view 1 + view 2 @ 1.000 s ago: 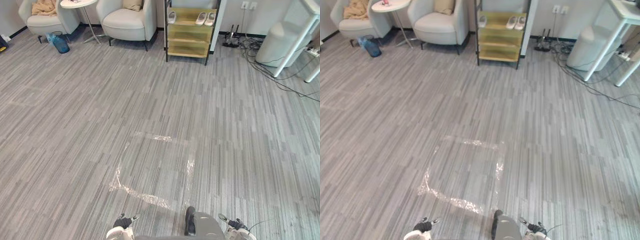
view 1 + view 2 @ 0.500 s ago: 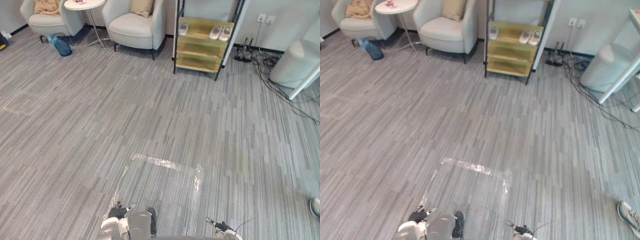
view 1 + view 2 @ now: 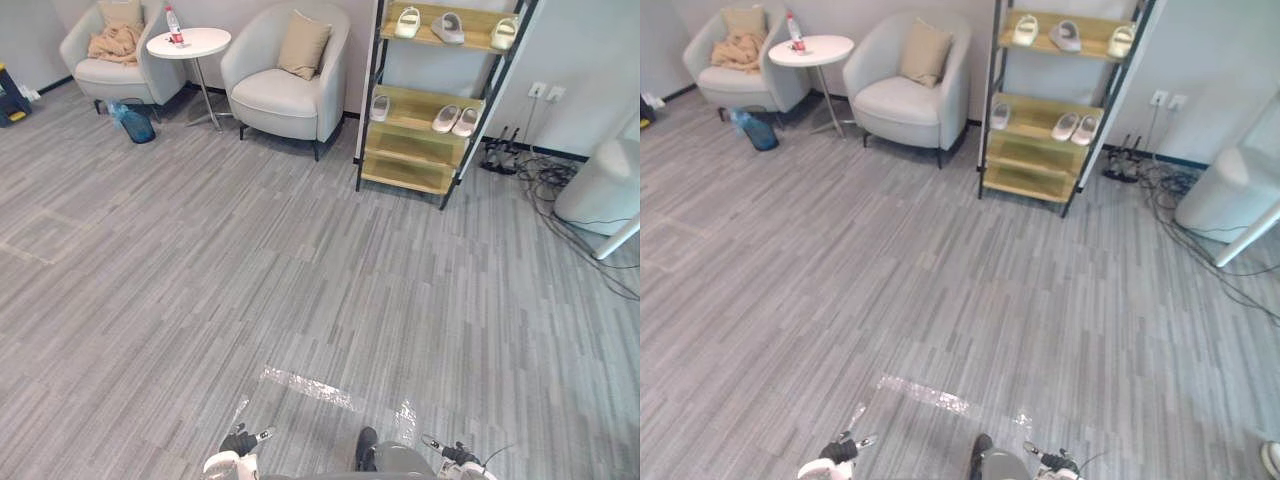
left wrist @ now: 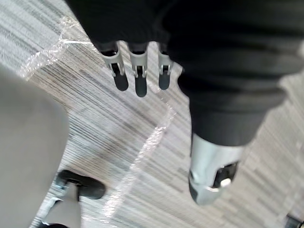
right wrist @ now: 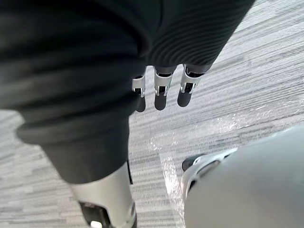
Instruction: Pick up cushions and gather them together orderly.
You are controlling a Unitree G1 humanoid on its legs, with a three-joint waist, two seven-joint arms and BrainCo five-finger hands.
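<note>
1. Right, on the left side the left robot hand [image 4: 137, 76] hangs over the grey striped carpet floor [image 3: 200, 280]. Its silver fingers are straight and loose, wide open and empty.
2. Far back on the left, a pale grey armchair [image 3: 98, 73] carries a small beige cushion [image 3: 122, 12] against its backrest. A crumpled tan blanket [image 3: 115, 43] lies on the seat just below it.
3. A blue translucent plastic container [image 3: 134, 123] sits on the floor just in front of that chair.
4. Next along, a round white tabletop [image 3: 200, 43] on a thin stem holds an upright clear bottle with a red label [image 3: 174, 24].
5. Then a second pale grey armchair [image 3: 280, 102], with a square tan cushion [image 3: 303, 45] leaning upright on its backrest. The two cushions are well apart, with the tabletop between their chairs.
6. Close in, strips of shiny clear tape [image 3: 310, 388] lie stuck flat on the carpet.
7. Moving right, a black-framed wooden shelf unit [image 3: 405, 175] stands against the wall, with pale slippers [image 3: 447, 27] on its top and middle shelves.
8. A tangle of dark cables [image 3: 560, 185] runs over the floor just beside the shelf unit.
9. And on the right side the right robot hand [image 5: 159, 92] hangs over the carpet with its fingers straight and relaxed, wide open and gripping nothing.
</note>
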